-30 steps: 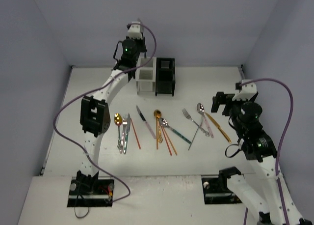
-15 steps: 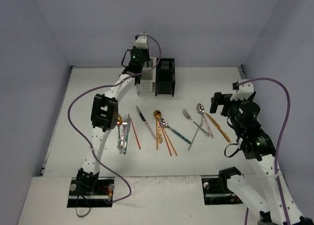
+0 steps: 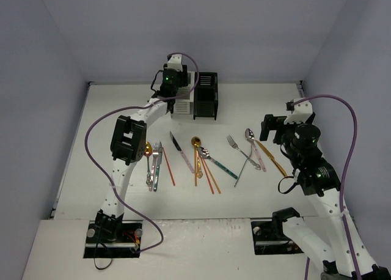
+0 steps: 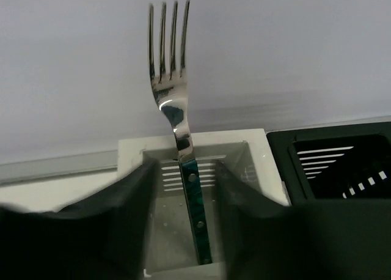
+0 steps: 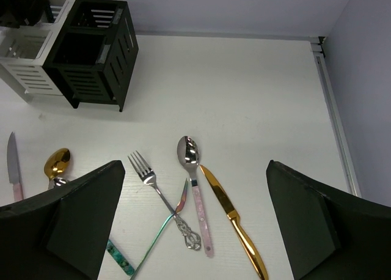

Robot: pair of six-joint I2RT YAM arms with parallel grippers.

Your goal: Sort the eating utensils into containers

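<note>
The left gripper [image 4: 185, 170] hangs right over the white caddy [image 4: 134, 148], its fingers [image 4: 125, 213] spread. Between them a teal-handled fork [image 4: 177, 118] stands nearly upright with its tines up. Its handle is down inside the white caddy and touches neither finger. The black caddy [image 3: 206, 96] is joined to the white caddy's right side. The other utensils lie on the table [image 3: 110, 127] in front of the white caddy, in a loose row. Just in front of it are a pink-handled knife [image 3: 181, 150] and a gold spoon [image 3: 196, 144]. In front and to the left are another gold spoon [image 3: 146, 148] and an orange chopstick [image 3: 167, 167]. Well off to the right of the white caddy and nearer the arms, the right gripper [image 5: 192, 170] is above the table with its fingers [image 5: 67, 222] wide apart, holding nothing. Beneath it lie a silver fork [image 5: 160, 197], a pink-handled spoon [image 5: 194, 188] and a gold knife [image 5: 232, 222].
</note>
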